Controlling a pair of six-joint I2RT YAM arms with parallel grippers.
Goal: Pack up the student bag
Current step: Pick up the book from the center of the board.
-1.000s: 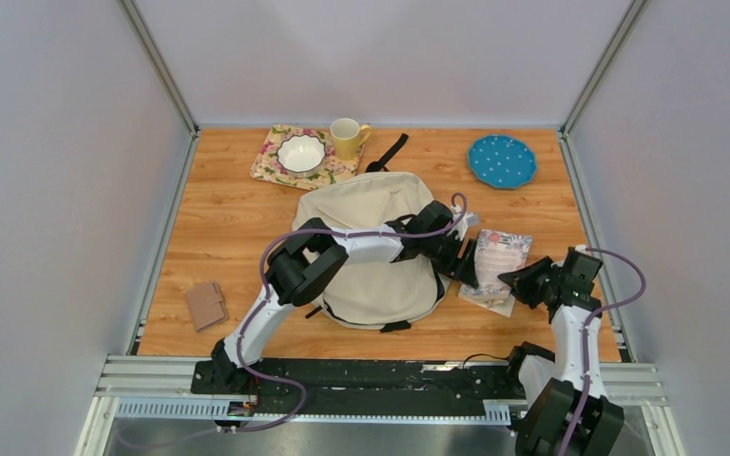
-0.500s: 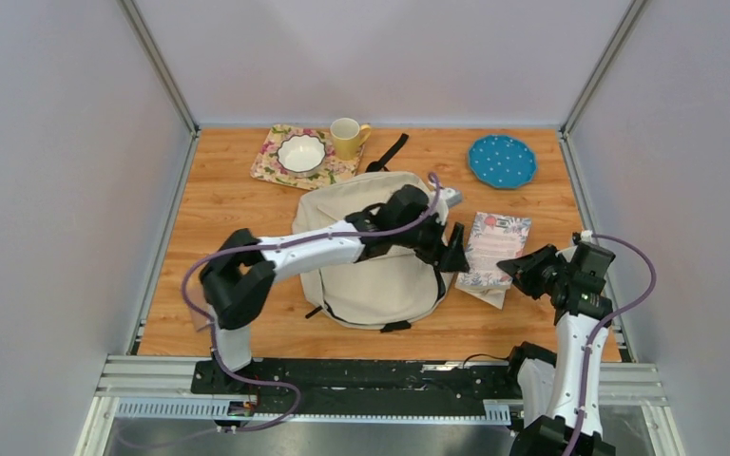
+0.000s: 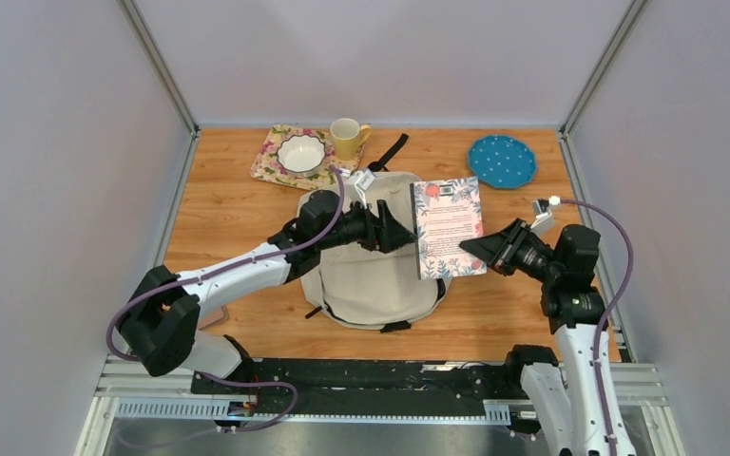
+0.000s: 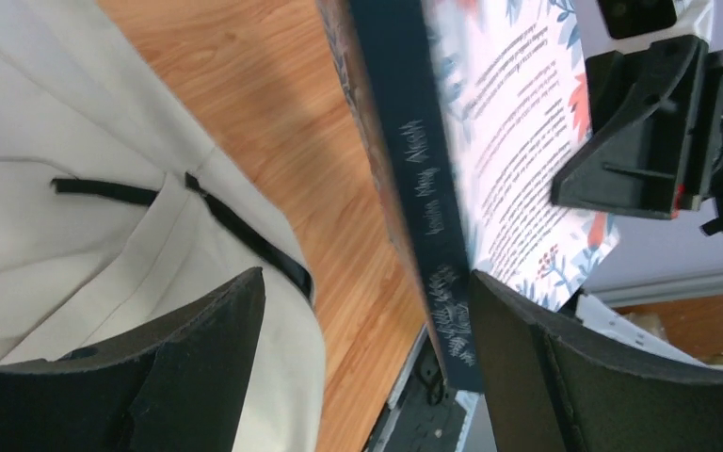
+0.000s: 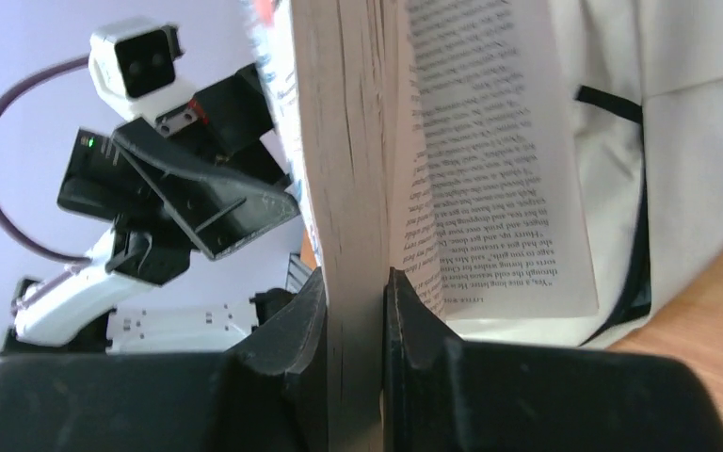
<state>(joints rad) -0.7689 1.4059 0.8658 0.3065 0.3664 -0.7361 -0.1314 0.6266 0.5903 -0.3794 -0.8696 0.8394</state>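
The cream student bag (image 3: pixel 366 271) lies flat mid-table, with black straps. My right gripper (image 3: pixel 483 249) is shut on the page edge of a floral-covered book (image 3: pixel 449 228) and holds it up in the air over the bag's right edge. In the right wrist view, the fingers (image 5: pixel 353 311) clamp the page block (image 5: pixel 353 141), one page hangs loose, and the bag (image 5: pixel 687 113) lies behind. My left gripper (image 3: pixel 397 231) is open at the book's spine side. In the left wrist view, the dark blue spine (image 4: pixel 424 188) stands between the open jaws (image 4: pixel 367 311), close to the right finger, above the bag (image 4: pixel 75 188).
A floral mat with a white bowl (image 3: pixel 301 152) and a yellow mug (image 3: pixel 346 138) stand at the back. A blue dotted plate (image 3: pixel 502 160) sits back right. A black strap (image 3: pixel 390 150) trails behind the bag. Grey walls close in on both sides.
My right gripper has lifted the book off the table and swung it up and left over the bag's edge. My left arm has drawn back leftward, its gripper now at the spine.
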